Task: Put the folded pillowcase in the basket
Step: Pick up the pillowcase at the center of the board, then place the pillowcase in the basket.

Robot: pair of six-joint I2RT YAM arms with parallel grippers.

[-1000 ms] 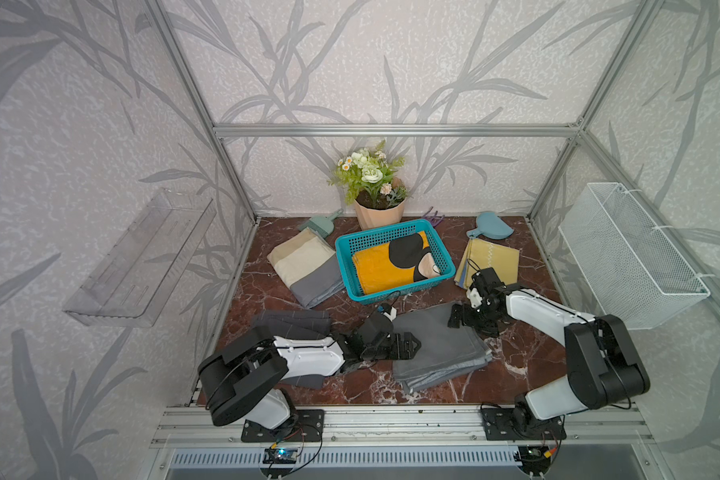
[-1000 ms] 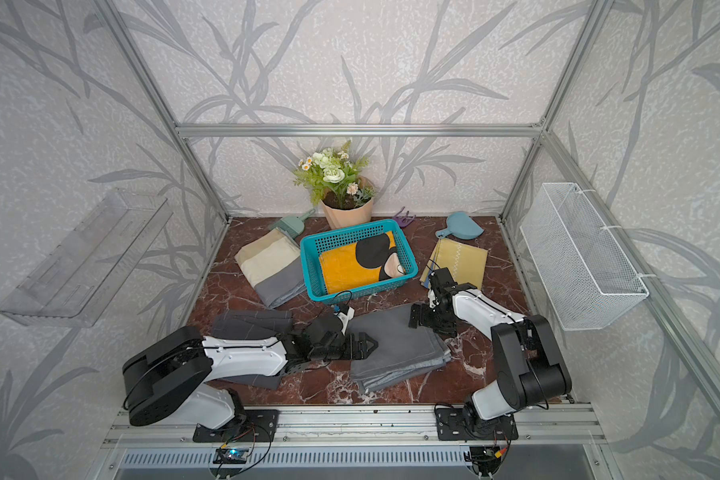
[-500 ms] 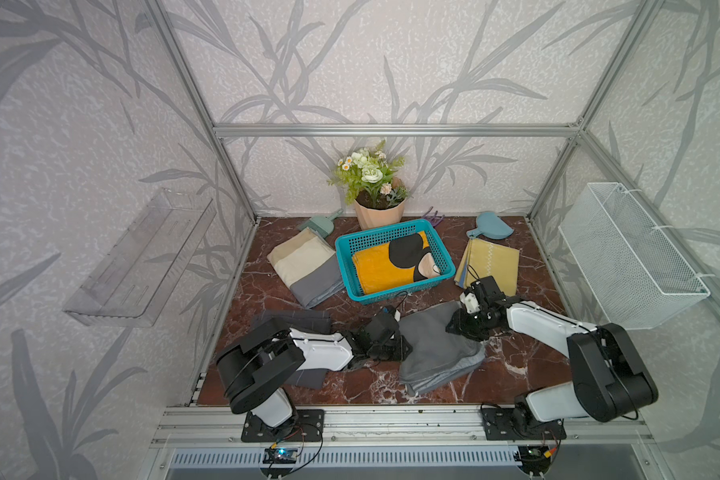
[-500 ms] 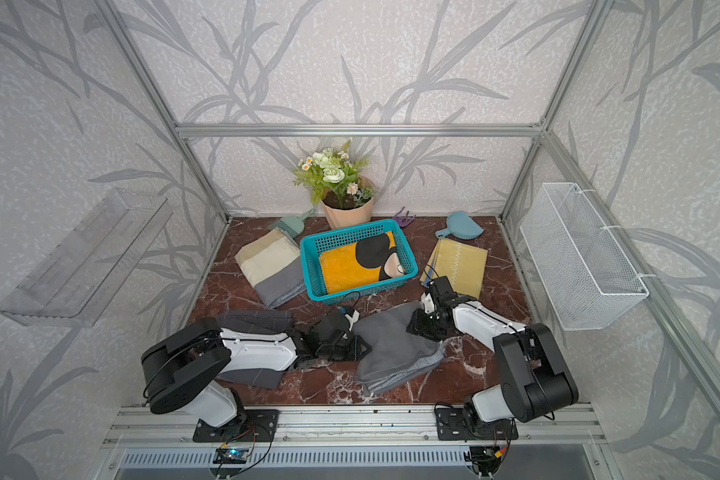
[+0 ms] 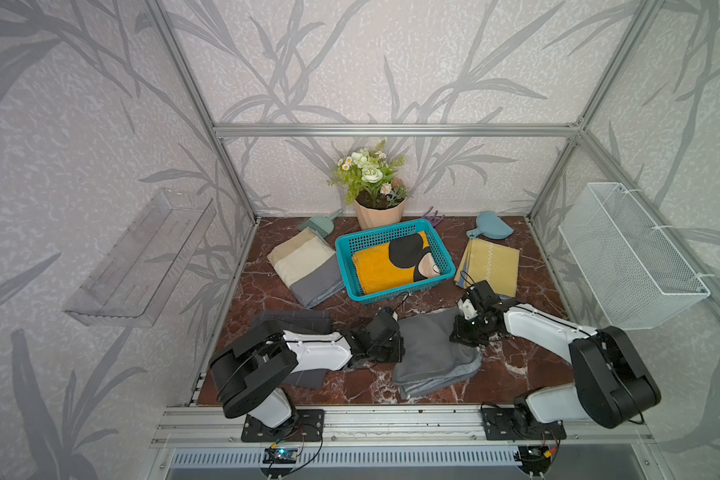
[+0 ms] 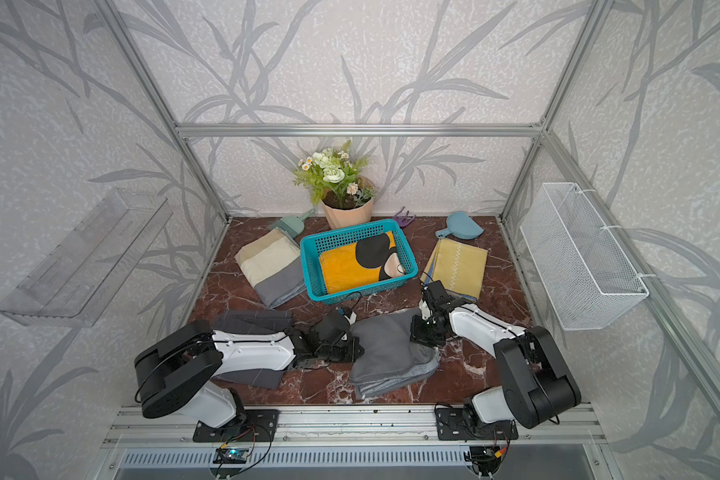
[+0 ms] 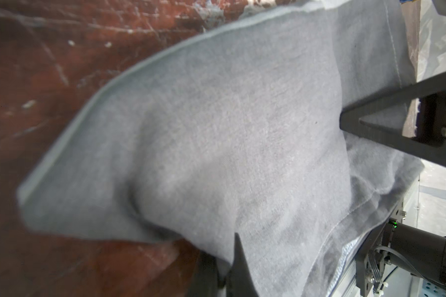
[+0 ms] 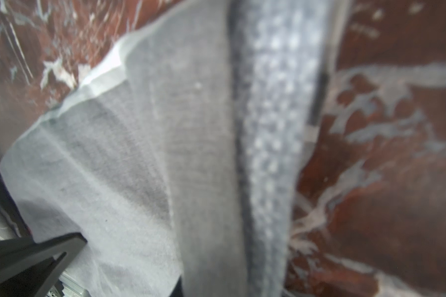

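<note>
The left hand (image 5: 395, 348) and right hand (image 5: 460, 332) are clamped on opposite edges of the grey folded fabric pillowcase (image 5: 429, 353). It lies bunched on the red marble worktop (image 5: 512, 370), near the teal-blue perforated plastic basket (image 5: 342, 259).

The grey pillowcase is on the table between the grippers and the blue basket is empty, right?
No, the basket is not empty: both top views show an orange cloth lying in it. The grey pillowcase is on the table between the left gripper and right gripper.

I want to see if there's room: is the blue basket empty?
No, the basket already holds a folded orange cloth with black patches on it.
</note>
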